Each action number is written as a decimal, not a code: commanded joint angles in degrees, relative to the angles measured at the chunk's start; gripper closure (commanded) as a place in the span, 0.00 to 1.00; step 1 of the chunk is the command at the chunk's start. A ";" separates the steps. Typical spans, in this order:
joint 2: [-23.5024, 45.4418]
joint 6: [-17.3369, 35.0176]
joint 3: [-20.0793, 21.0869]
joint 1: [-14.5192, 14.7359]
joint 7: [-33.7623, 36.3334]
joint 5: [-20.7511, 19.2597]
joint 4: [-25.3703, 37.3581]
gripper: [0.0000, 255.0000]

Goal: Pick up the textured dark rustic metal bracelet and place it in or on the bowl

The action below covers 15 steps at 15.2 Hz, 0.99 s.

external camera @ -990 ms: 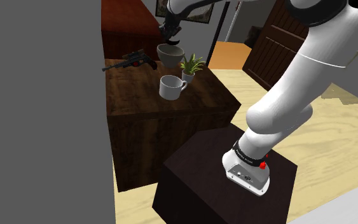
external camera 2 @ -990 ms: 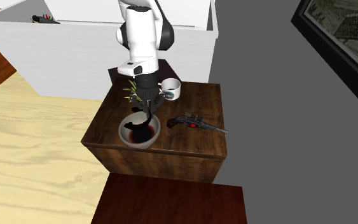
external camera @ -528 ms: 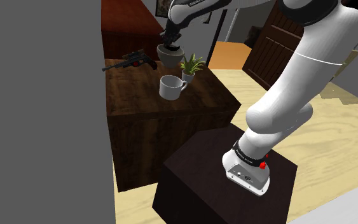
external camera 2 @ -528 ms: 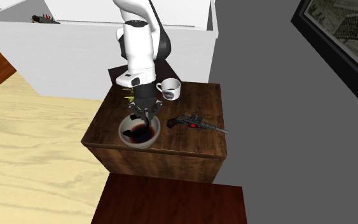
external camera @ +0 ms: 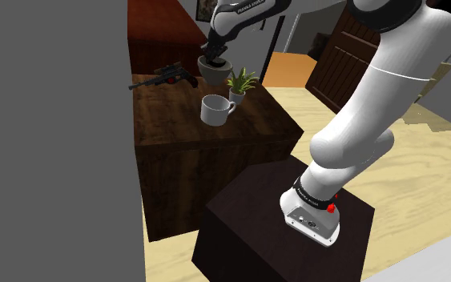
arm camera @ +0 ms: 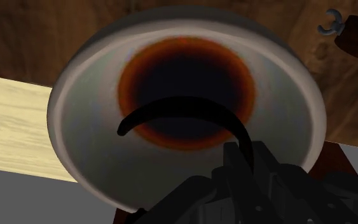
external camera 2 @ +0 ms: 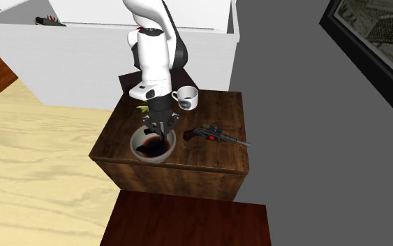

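Observation:
A grey-white bowl (arm camera: 85, 162) with a dark red-brown centre stands on the dark wooden table (external camera 2: 216, 157). My gripper (arm camera: 244, 167) reaches down into the bowl's mouth. It is shut on a thin black bracelet (arm camera: 177, 104), whose arc curves out from the fingers over the dark centre. In the second exterior view the gripper (external camera 2: 157, 132) hangs straight down inside the bowl (external camera 2: 135, 147). In the shoulder view the gripper (external camera: 213, 58) dips into the bowl (external camera: 215, 74) at the table's far end.
A dark revolver (external camera 2: 216, 134) lies to the second exterior view's right of the bowl. A white mug (external camera: 214, 110) and a small potted plant (external camera: 240, 82) stand between the bowl and my stand (external camera: 255, 232). A grey wall (external camera: 51, 144) runs along the shoulder view's left.
The gripper has come down with the bracelet, from above the bowl's rim into its mouth. The arm's wrist now stands more upright over the bowl.

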 commanded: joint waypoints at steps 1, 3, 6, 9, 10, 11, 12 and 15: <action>0.01 0.02 0.00 0.00 0.00 -0.01 0.00 1.00; 0.01 0.02 0.00 0.00 0.00 -0.01 0.00 0.00; 0.00 0.02 0.00 0.00 -0.01 0.00 -0.01 0.00; -1.59 -1.31 0.21 -0.12 -0.60 0.89 -0.17 0.00; -3.14 -2.67 0.39 -0.22 -1.17 1.76 -0.26 0.00; -4.66 -4.08 0.52 -0.28 -1.73 2.60 -0.27 0.00; -5.81 -5.21 0.58 -0.29 -2.14 3.22 -0.23 0.00; -5.81 -5.21 0.56 -0.27 -2.14 3.22 -0.23 0.00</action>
